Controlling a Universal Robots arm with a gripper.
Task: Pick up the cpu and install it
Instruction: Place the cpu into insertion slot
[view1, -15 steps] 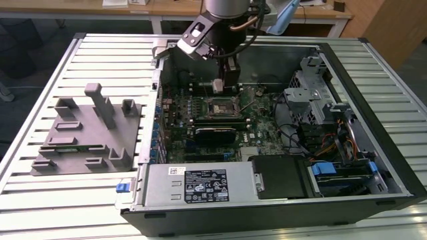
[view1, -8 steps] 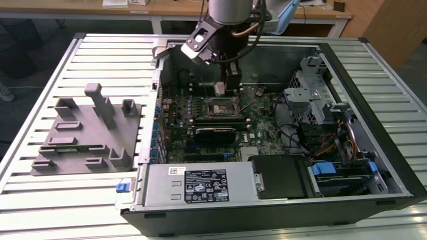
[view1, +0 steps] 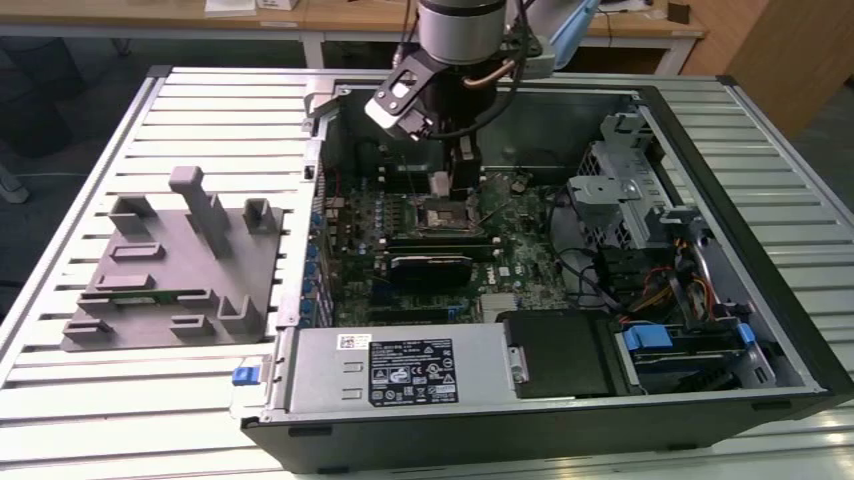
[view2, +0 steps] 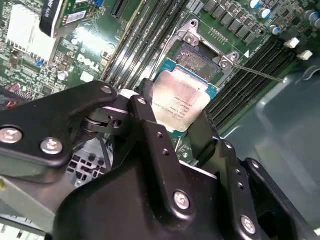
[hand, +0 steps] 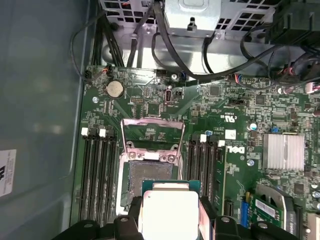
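We see a slatted metal table (view1: 107, 420) that carries an open computer case (view1: 534, 435) lying on its side. On the exterior view's left of the case, a grey plastic holder (view1: 160, 275) lies on the table, just beside the case wall. Inside the case, at the edge nearest the camera in the exterior view, sits a silver box (view1: 334, 375) with a black label. Beyond it lies the green motherboard (view1: 514, 250), which also shows in the first wrist view (hand: 230, 110).

The arm (view1: 461, 30) comes down from above into the far part of the case, and its gripper (view1: 461, 170) hangs over the middle of the board.

In the first wrist view we make out a ribbed silver heatsink (hand: 283, 150) on the board, rows of dark memory slots (hand: 97, 170) on both sides of the socket, and a round coin cell (hand: 115, 89) near the board's edge.

The socket (hand: 150, 175) stands open, with its metal frame (hand: 150, 132) swung up and its dark bed bare. It appears in the second wrist view too (view2: 200, 55).

The gripper (view2: 177, 117) shows in both wrist views (hand: 170, 217). Its black fingers (view2: 150, 130) pinch the cpu (view2: 179, 102) by two opposite edges, metal top facing the cameras. The cpu (hand: 170, 215) sits between the fingers (hand: 131, 220), above the board and over one edge of the open socket, not seated in it. We cannot tell whether it touches the socket rim.
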